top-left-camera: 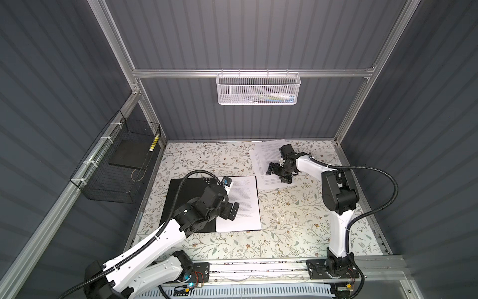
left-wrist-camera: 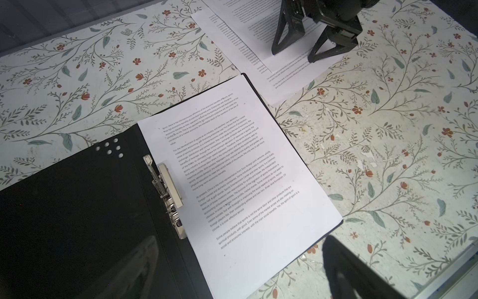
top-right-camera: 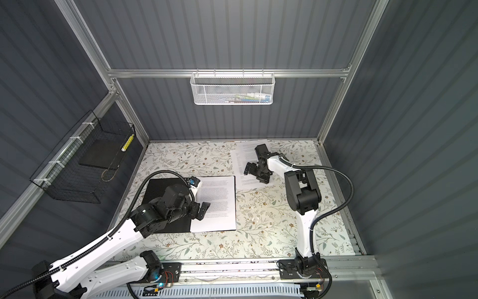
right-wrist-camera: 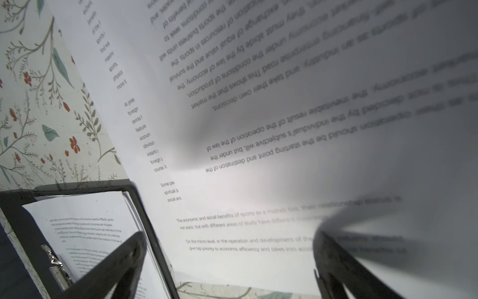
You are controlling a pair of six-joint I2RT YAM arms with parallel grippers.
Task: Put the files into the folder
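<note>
The black folder [top-left-camera: 192, 185] [top-right-camera: 157, 189] lies open left of the table's middle, its metal clip [left-wrist-camera: 168, 186] showing. One printed sheet [top-left-camera: 245, 204] [left-wrist-camera: 232, 168] rests flat on its right half. My left gripper [top-left-camera: 233, 211] [top-right-camera: 202, 211] [left-wrist-camera: 240, 259] hovers open over that sheet's left edge, holding nothing. Several loose files [top-left-camera: 266, 158] [top-right-camera: 243, 158] [left-wrist-camera: 248, 33] [right-wrist-camera: 258, 116] lie overlapped at the back right. My right gripper [top-left-camera: 278, 176] [top-right-camera: 255, 175] [right-wrist-camera: 227, 259] stands open on that pile, tips down at the top sheet near its front corner.
A white mesh basket [top-left-camera: 258, 88] hangs on the back wall. On the left wall a black wire basket [top-left-camera: 116, 165] holds a dark grey slab [top-left-camera: 126, 155]. The floral tabletop [top-left-camera: 297, 214] spreads in front of and to the right of the folder.
</note>
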